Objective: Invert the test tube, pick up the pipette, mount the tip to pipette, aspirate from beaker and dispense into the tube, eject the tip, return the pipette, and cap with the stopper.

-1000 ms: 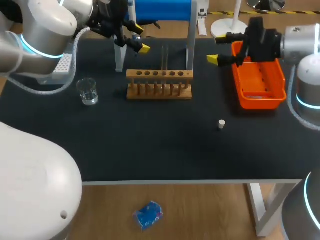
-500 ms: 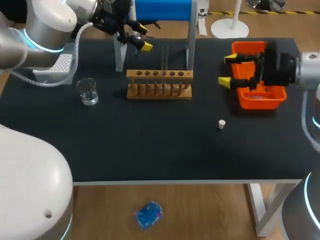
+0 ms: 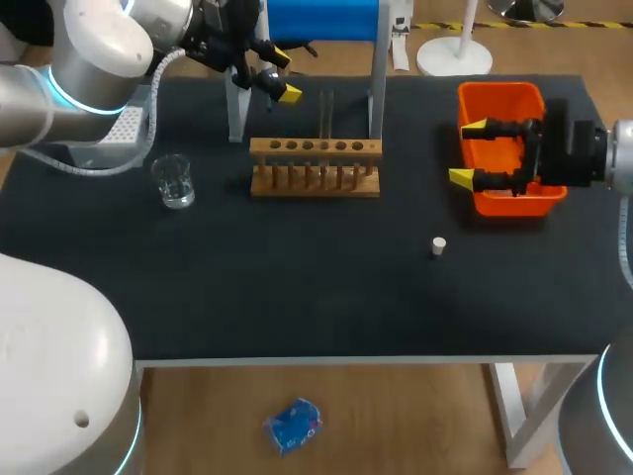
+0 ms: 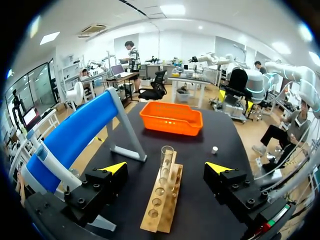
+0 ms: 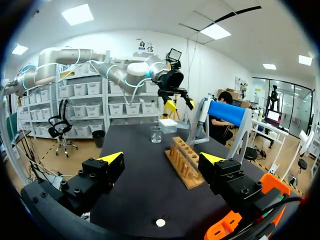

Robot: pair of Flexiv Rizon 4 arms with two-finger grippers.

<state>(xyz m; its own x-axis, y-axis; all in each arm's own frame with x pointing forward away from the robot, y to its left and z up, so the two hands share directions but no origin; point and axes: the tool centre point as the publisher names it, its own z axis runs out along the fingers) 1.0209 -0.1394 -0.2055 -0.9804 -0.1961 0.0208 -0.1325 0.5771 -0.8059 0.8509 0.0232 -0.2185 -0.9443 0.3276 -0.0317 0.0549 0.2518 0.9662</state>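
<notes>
My left gripper (image 3: 282,75) hangs above the far side of the black table (image 3: 297,287), just left of the blue-topped stand (image 3: 321,18) and behind the wooden rack (image 3: 315,166). Its yellow-tipped fingers are spread wide and hold nothing. From that wrist, the rack lies straight ahead between the spread fingers. The glass test tube (image 3: 325,114) stands upright in one of the rack's middle holes, its open rim upward. My right gripper (image 3: 467,152) comes in from the right and sits over the left edge of the orange bin (image 3: 499,104), at the bin's near end. Its fingers are also wide apart and empty. The small white stopper (image 3: 438,245) lies alone on the table, nearer than the bin and to the right of the rack, well apart from both grippers. The clear beaker (image 3: 174,181) stands left of the rack, with a white tip box (image 3: 124,127) just beyond it.
</notes>
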